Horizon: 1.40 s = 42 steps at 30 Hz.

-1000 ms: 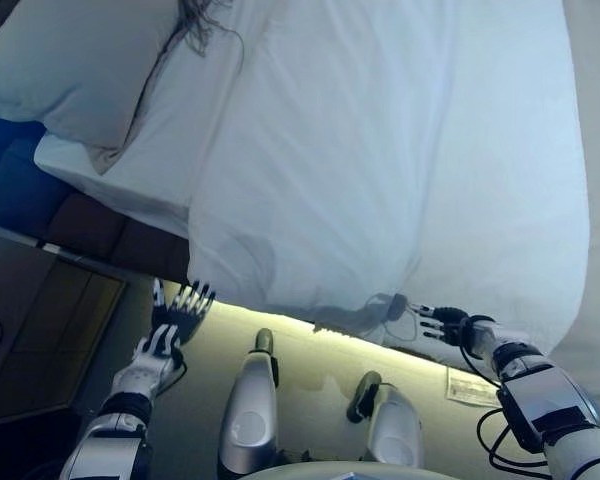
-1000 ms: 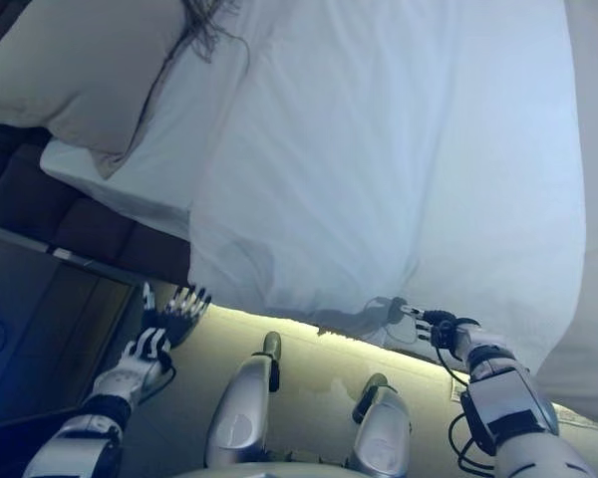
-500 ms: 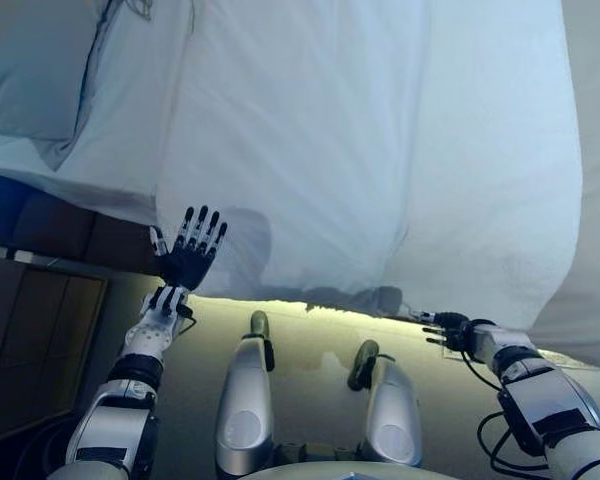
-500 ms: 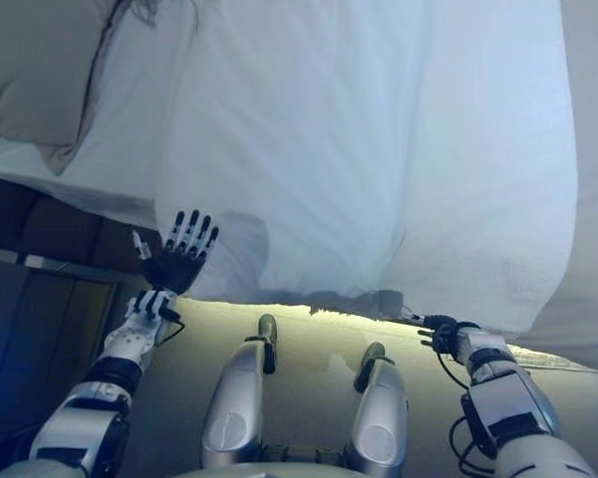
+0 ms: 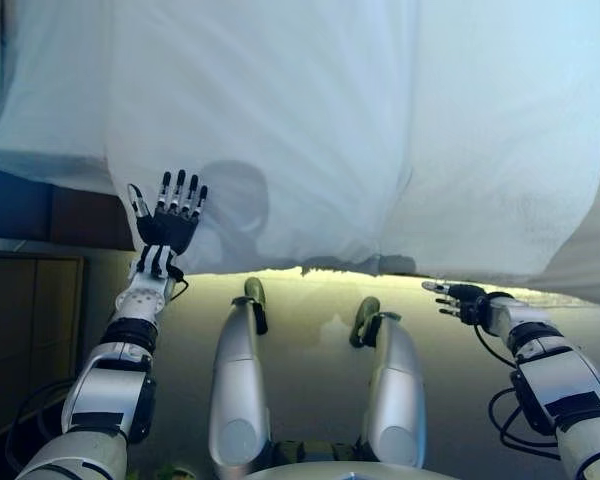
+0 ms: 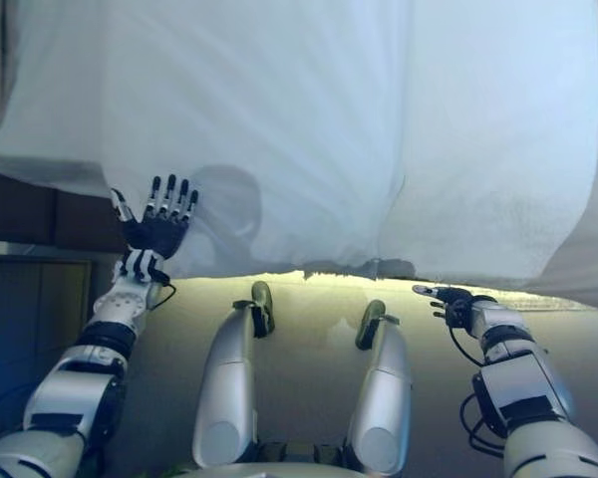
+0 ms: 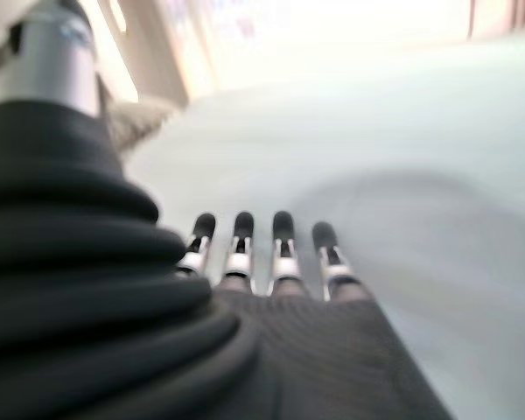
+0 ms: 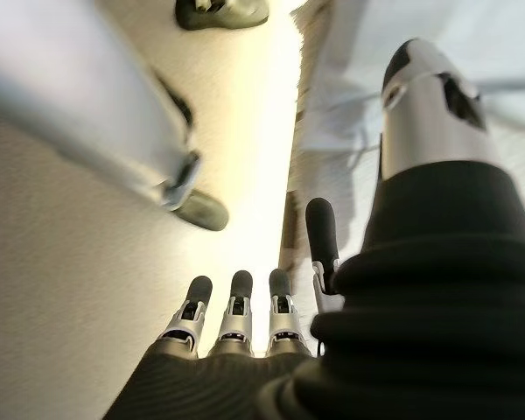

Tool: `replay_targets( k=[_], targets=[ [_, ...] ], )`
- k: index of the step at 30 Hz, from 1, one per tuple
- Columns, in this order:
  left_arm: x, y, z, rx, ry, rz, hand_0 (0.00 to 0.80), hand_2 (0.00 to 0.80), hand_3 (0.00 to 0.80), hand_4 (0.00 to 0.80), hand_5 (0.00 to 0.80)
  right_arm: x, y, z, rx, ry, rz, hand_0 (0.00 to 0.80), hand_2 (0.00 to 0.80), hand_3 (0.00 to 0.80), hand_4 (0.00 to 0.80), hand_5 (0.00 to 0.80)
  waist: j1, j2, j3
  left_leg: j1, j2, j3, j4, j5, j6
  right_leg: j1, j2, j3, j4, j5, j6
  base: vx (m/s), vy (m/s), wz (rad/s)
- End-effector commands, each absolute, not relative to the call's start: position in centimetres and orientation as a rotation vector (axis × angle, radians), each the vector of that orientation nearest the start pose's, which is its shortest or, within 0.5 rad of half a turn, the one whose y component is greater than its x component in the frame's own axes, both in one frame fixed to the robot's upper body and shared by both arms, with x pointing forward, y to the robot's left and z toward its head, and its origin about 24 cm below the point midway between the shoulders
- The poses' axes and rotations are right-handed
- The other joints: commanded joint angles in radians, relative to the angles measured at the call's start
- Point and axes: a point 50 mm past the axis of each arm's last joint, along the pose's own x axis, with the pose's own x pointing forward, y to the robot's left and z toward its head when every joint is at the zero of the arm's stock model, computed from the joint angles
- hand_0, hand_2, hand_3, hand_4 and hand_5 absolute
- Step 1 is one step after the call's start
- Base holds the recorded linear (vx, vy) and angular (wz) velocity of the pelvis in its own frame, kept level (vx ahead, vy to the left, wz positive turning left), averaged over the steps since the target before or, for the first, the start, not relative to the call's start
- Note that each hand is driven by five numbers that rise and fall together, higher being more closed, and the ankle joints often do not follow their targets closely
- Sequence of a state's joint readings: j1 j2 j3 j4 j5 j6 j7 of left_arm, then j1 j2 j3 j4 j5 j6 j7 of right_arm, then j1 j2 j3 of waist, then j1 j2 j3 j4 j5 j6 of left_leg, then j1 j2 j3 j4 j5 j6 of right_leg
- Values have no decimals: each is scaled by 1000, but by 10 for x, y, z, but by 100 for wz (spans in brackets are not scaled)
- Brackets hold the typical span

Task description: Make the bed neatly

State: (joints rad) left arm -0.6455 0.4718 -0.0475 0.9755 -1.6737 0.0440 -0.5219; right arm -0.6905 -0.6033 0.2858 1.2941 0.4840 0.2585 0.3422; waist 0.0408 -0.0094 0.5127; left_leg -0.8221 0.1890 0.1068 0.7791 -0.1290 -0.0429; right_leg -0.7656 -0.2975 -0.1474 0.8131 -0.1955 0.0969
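Observation:
A white duvet [image 5: 360, 130] covers the bed and hangs over its near edge, with a fold running down its middle. My left hand [image 5: 167, 215] is open, fingers straight and spread, raised in front of the duvet's hanging left corner; in the left wrist view its fingers [image 7: 258, 254] point at the cloth. My right hand [image 5: 460, 297] is open and empty, low by the bed's lit bottom edge, just below the duvet's hem. In the right wrist view its fingers [image 8: 236, 311] point over the floor.
A lit strip [image 5: 320, 275] runs under the bed's near edge. A dark bed base [image 5: 40, 205] and a wooden cabinet [image 5: 25, 320] stand at the left. Beige floor [image 6: 309, 349] lies between me and the bed.
The camera has shifted, so the pillow has partly left the view. My left hand has moved to the duvet's corner. My right hand has come off the duvet's hem.

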Motion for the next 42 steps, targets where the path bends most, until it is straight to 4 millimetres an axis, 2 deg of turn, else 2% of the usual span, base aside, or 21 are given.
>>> replay_targets(
  k=[1,6,15,20,26,32,35,42],
  targets=[
    [356,289,97,-1222,-293,-16,0,0,0,0,0,303,-333,16,-40,759,-101,0,0,0,0,0,-8,-16,7,34,3,-41,1,-97,-15,-39,4,35,-17,81,13,-49,56,-7],
    [355,306,99,-1239,-291,109,0,0,0,0,0,306,-342,29,-23,697,-115,0,0,0,0,0,-12,-27,7,-70,8,-67,53,-107,-15,-135,15,44,31,72,7,-56,50,-9],
    [348,334,110,-1207,-296,215,0,0,0,0,0,318,-351,60,-58,601,-101,0,0,0,0,0,5,-47,7,-202,-3,-104,121,-110,-18,-245,10,28,82,74,3,-56,10,-1],
    [343,347,114,-1196,-299,260,0,0,0,0,0,323,-354,72,-63,568,-107,0,0,0,0,0,13,-45,7,-241,-9,-112,155,-117,-20,-278,3,23,109,68,1,-40,1,3],
    [332,364,106,-1219,-276,351,0,0,0,0,0,323,-360,80,-65,551,-128,0,0,0,0,0,18,-36,7,-267,-18,-115,178,-122,-24,-306,0,23,127,61,-4,-52,0,2],
    [315,375,83,-1231,-200,432,0,0,0,0,0,321,-362,77,-37,539,-139,0,0,0,0,0,25,-29,7,-242,-15,-109,188,-133,-28,-281,-5,21,139,43,-7,-48,-65,0],
    [302,377,64,-1238,-157,466,0,0,0,0,0,319,-362,74,-25,536,-135,0,0,0,0,0,25,-21,7,-185,-6,-99,180,-140,-36,-229,-2,20,129,31,-10,0,-72,0],
    [271,369,15,-1224,-9,499,0,0,0,0,0,300,-362,42,47,574,-158,0,0,0,0,0,21,-14,-24,-2,5,-52,88,-134,-51,-54,-2,0,28,32,1,48,-80,4]
  ],
)
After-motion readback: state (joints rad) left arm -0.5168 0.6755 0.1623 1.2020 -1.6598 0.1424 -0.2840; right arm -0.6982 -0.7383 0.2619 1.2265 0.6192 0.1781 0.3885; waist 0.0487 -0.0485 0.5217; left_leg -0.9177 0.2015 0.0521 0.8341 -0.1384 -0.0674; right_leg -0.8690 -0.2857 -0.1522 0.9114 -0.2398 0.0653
